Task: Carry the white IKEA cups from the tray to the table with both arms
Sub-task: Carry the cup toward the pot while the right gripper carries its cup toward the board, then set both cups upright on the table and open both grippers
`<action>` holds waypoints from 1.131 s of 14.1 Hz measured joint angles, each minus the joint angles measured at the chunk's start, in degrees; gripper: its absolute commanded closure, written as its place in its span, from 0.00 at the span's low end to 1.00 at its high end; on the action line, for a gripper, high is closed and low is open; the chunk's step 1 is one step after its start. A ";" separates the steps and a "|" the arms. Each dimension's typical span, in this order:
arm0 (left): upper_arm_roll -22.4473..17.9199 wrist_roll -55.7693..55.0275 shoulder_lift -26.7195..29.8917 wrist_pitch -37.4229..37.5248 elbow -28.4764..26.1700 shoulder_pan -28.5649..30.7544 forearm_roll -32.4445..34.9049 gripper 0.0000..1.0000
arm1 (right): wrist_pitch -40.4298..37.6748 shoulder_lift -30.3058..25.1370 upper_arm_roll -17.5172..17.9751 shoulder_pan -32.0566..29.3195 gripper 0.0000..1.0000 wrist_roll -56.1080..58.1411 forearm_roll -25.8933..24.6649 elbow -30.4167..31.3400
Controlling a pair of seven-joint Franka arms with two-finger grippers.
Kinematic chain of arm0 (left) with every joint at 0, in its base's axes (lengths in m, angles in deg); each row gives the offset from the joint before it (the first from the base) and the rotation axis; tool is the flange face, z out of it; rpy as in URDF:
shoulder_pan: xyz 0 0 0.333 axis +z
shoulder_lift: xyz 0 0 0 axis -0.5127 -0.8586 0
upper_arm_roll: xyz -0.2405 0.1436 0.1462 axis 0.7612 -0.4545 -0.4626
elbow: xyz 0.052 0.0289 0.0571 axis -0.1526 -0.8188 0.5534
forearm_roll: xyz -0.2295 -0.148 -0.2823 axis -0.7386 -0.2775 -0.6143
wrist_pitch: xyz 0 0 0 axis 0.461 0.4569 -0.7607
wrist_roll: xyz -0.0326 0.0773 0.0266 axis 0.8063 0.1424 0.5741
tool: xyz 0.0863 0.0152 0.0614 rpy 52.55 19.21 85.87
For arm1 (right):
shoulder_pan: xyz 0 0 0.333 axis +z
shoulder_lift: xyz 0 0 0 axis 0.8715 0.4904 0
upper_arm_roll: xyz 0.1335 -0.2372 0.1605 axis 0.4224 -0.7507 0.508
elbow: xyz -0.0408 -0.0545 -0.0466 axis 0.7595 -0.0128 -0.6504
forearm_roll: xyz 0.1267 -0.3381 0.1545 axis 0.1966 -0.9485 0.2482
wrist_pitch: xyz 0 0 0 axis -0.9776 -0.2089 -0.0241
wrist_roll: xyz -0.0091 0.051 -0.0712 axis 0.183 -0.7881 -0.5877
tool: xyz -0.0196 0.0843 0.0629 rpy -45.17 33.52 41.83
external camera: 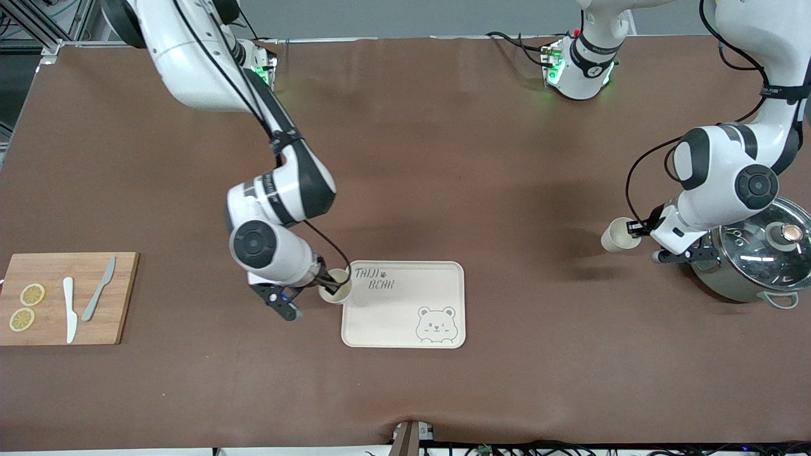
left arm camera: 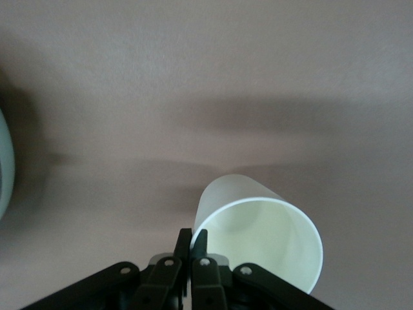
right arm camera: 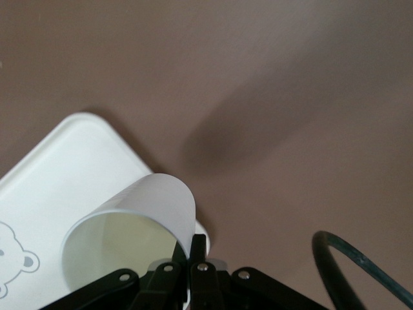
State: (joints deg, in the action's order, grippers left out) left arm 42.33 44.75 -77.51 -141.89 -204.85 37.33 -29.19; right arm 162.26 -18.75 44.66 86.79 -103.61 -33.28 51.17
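Note:
My right gripper (external camera: 329,280) is shut on the rim of one white cup (external camera: 336,286) and holds it over the corner of the bear tray (external camera: 405,304) toward the right arm's end. In the right wrist view that cup (right arm camera: 129,226) hangs over the tray's corner (right arm camera: 64,168), its wall pinched by the gripper (right arm camera: 191,248). My left gripper (external camera: 635,229) is shut on the rim of the second white cup (external camera: 616,235), held tilted above bare table beside the pot. In the left wrist view this cup (left arm camera: 258,236) shows with its wall pinched by the gripper (left arm camera: 192,240).
A grey-green pot with a glass lid (external camera: 757,256) stands at the left arm's end, under the left wrist. A wooden board (external camera: 66,297) with lemon slices and two knives lies at the right arm's end. A black cable (right arm camera: 361,271) hangs by the right gripper.

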 measured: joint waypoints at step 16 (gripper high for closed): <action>2.29 0.11 3.59 -5.47 -2.87 -0.26 -3.01 0.00 | 8.15 -30.48 -0.44 -21.92 1.00 49.52 -4.30 45.97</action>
State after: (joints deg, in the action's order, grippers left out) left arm 44.62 44.86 -73.91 -147.36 -207.71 37.07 -32.20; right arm 170.40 -49.23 44.22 64.87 -54.09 -37.59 97.13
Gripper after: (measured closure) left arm 0.119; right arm 0.974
